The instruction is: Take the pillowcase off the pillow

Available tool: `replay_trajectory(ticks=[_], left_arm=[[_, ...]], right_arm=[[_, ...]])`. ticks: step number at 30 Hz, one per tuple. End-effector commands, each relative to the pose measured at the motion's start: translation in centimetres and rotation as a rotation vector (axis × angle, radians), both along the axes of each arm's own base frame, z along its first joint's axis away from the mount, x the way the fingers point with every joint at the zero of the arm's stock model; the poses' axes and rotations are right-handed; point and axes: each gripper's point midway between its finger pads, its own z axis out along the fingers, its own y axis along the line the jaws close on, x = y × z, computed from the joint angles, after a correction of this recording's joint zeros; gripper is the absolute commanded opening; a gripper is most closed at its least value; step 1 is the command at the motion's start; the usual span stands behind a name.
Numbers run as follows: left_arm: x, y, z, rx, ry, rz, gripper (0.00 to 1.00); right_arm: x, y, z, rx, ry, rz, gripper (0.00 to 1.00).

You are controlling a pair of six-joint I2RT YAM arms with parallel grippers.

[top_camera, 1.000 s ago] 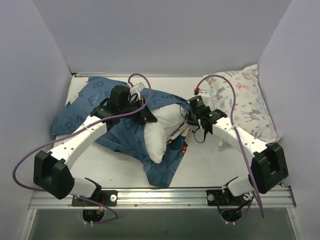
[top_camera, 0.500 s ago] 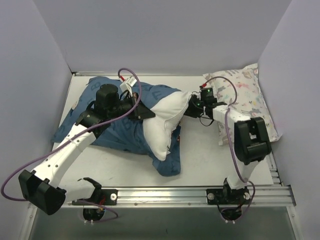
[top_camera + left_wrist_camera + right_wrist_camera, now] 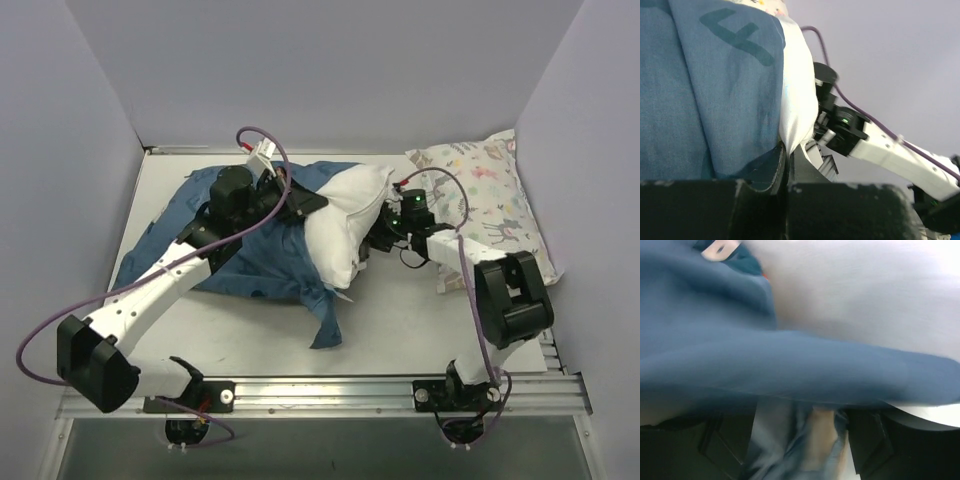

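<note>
The dark blue pillowcase (image 3: 250, 255) lies crumpled left of centre, still around the lower end of the white pillow (image 3: 345, 225), whose upper end sticks out toward the back right. My left gripper (image 3: 305, 203) sits at the pillow's top left edge. In the left wrist view it (image 3: 786, 152) is shut on an edge of the blue pillowcase, with the white pillow (image 3: 795, 100) beside it. My right gripper (image 3: 380, 235) is at the pillow's right side. In its wrist view it (image 3: 800, 440) stands open, loose blue pillowcase fabric (image 3: 790, 370) draped across and between the fingers (image 3: 725, 440).
A smaller pillow with pastel animal print (image 3: 490, 205) leans at the back right, close behind the right arm. Walls enclose the left, back and right. A metal rail (image 3: 320, 392) runs along the near edge.
The right gripper has opened and let go of the pillowcase. The left arm has carried the pillow up and toward the back right, and more white pillow shows.
</note>
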Motion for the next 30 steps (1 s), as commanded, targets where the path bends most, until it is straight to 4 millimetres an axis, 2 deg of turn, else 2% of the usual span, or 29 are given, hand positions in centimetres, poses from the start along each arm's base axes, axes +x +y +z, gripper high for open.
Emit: replay_trajectory(ticks=[1,2,3,4,6,7,9,10,12,14,17,18,19,20,26,30], left_arm=[[2.9,-1.0,2.0,-0.093,-0.064,0.114,0.0],[3.3,-1.2,1.9,-0.105,-0.068,0.119,0.0],[3.8,-1.7,0.9,-0.104,-0.042,0.119,0.0],[3.9,-2.1,0.5,-0.103,-0.037,0.121,0.0],[4.5,-2.7,-0.9,-0.082,-0.013,0.128,0.0],[4.4,-3.2,-1.4,-0.081,-0.007,0.122,0.0],[4.7,-3.8,-2.4,-0.077,0.01,0.124,0.0],[4.8,-4.1,-2.6,-0.078,0.014,0.121,0.0],[4.7,-5.0,-3.4,-0.068,0.028,0.108,0.0],[4.7,-5.6,-3.7,-0.067,0.034,0.098,0.0],[4.7,-6.5,-3.9,-0.06,0.034,0.085,0.0],[4.8,-6.7,-3.9,-0.059,0.033,0.083,0.0],[4.8,-6.8,-4.0,-0.058,0.037,0.08,0.0],[4.9,-7.1,-4.2,-0.056,0.041,0.076,0.0],[4.6,-8.0,-3.4,-0.067,0.031,0.048,0.0],[4.4,-8.2,-3.3,-0.067,0.046,0.039,0.0]], right_arm=[[-0.3,-3.7,3.4,-0.044,-0.061,-0.154,0.68],[-1.3,-4.5,2.9,-0.079,-0.03,-0.176,0.69],[-2.1,-5.0,2.5,-0.097,-0.024,-0.193,0.69],[-2.3,-6.1,3.5,-0.121,-0.062,-0.245,0.71],[-3.3,-8.0,2.8,-0.172,-0.042,-0.301,0.76],[-3.5,-8.8,3.4,-0.18,-0.059,-0.329,0.77],[-3.9,-10.1,3.3,-0.169,-0.054,-0.36,0.8],[-4.1,-10.1,4.4,-0.146,-0.088,-0.357,0.81],[-4.6,-9.2,5.8,-0.101,-0.135,-0.31,0.83],[-5.3,-8.4,8.1,-0.047,-0.209,-0.282,0.85],[-6.9,-6.5,9.8,0.017,-0.27,-0.223,0.92],[-7.6,-5.7,10.0,0.035,-0.282,-0.19,0.99],[-7.9,-5.2,10.4,0.048,-0.306,-0.172,1.0],[-8.6,-3.9,10.3,0.047,-0.309,-0.127,1.0],[-10.3,-0.1,6.6,0.006,-0.242,-0.012,1.0],[-10.0,0.5,4.5,-0.082,-0.243,-0.002,1.0]])
